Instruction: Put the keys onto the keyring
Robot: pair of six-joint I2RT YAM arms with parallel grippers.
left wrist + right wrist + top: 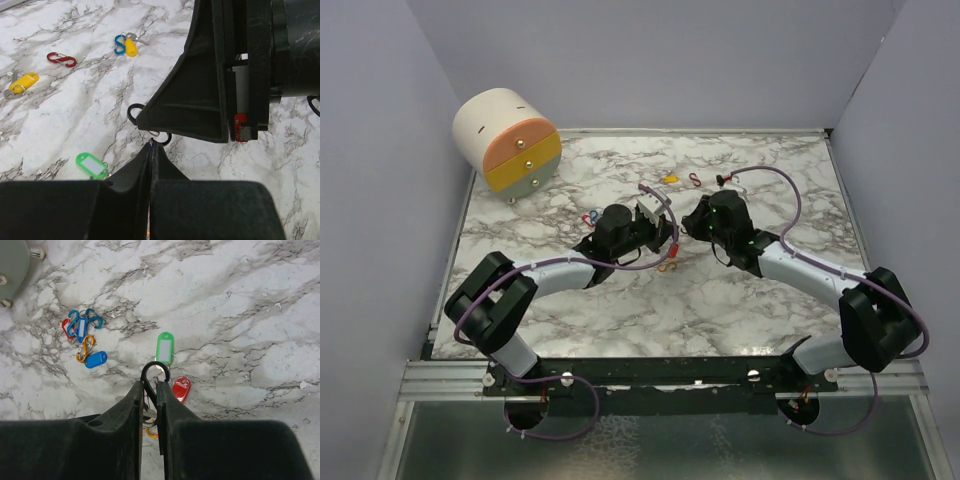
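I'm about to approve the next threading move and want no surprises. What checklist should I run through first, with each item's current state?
1. Right gripper grips the black clip: ok, its loop pokes out ahead of it.
2. Left gripper closed: ok; what it pinches, cannot tell.
3. Green tag on the clip: not ok, it lies loose on the marble.
4. Red tag on the clip: cannot tell, it lies right beside the right gripper.
5. Clearance between the two grippers: cannot tell, they sit very near each other.
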